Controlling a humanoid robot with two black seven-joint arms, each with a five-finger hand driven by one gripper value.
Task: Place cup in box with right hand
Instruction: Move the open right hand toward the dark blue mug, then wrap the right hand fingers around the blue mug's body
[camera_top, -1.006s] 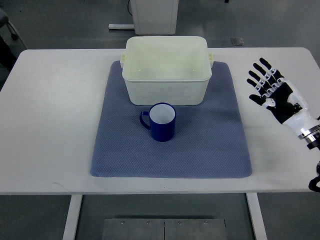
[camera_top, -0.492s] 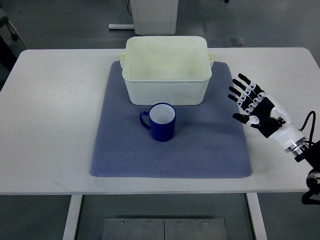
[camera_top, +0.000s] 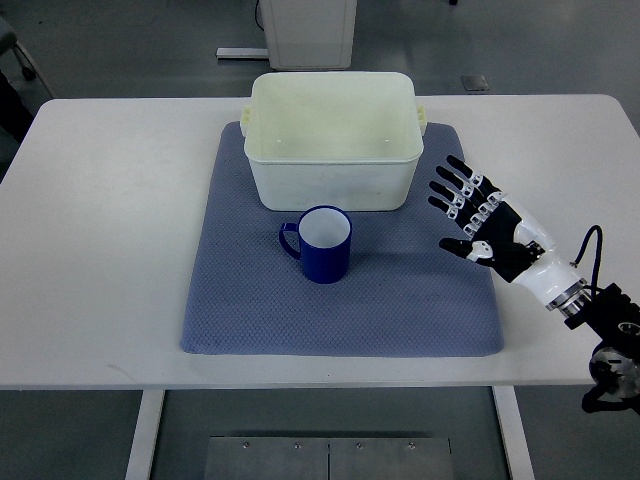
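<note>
A dark blue cup (camera_top: 322, 243) with a white inside stands upright on the blue mat (camera_top: 342, 292), its handle pointing left. Just behind it sits the cream plastic box (camera_top: 333, 140), with nothing inside. My right hand (camera_top: 472, 218) hovers over the mat's right part, well to the right of the cup, its fingers spread and holding nothing. The left arm does not show.
The mat lies on a white table (camera_top: 110, 240). A white cabinet base (camera_top: 307, 30) stands on the floor beyond the table's far edge. A black cable (camera_top: 590, 240) loops by my right wrist.
My right hand has moved left and toward the near side, from the bare table at the right onto the mat's right part, closer to the cup. Cup and box have not moved.
</note>
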